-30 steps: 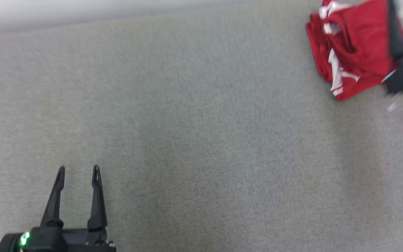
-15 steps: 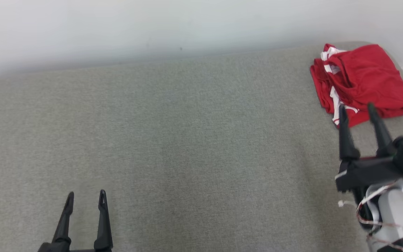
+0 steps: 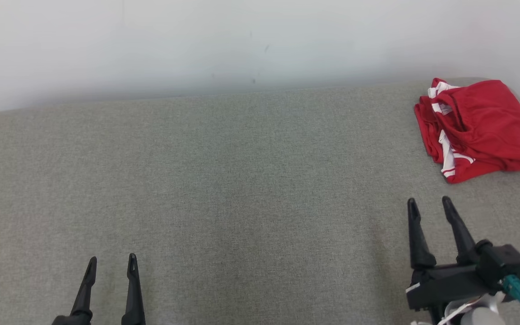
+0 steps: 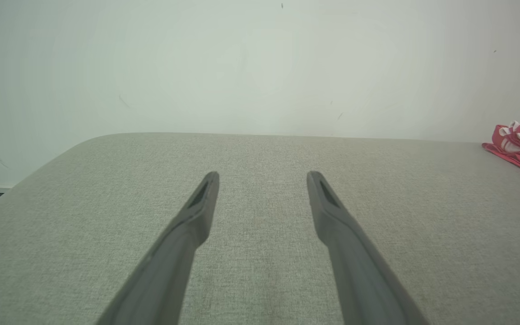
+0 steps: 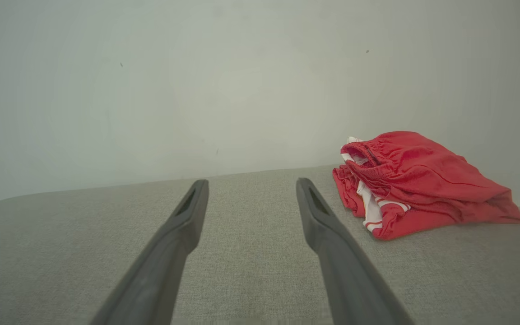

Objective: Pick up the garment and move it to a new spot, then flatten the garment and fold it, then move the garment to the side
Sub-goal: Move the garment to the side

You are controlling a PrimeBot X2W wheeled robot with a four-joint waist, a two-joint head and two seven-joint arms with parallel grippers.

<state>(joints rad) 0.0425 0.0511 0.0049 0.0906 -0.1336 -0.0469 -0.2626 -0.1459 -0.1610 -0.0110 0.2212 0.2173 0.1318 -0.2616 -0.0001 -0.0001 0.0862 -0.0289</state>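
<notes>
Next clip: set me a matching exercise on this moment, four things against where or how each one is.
Things:
1. garment
2. left tool
3. right tool
4. wall

Descriptions:
A. open, at the lower right of the head view, short of the red cloth
B. pale, rising behind the grey surface
C. red with white trim, bunched at the far right corner
D. open, at the lower left of the head view, over bare grey fabric

Pairs: 1-C, 2-D, 3-A, 4-B

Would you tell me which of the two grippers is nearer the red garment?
The right gripper; the garment lies ahead of it, far from the left gripper.
</notes>
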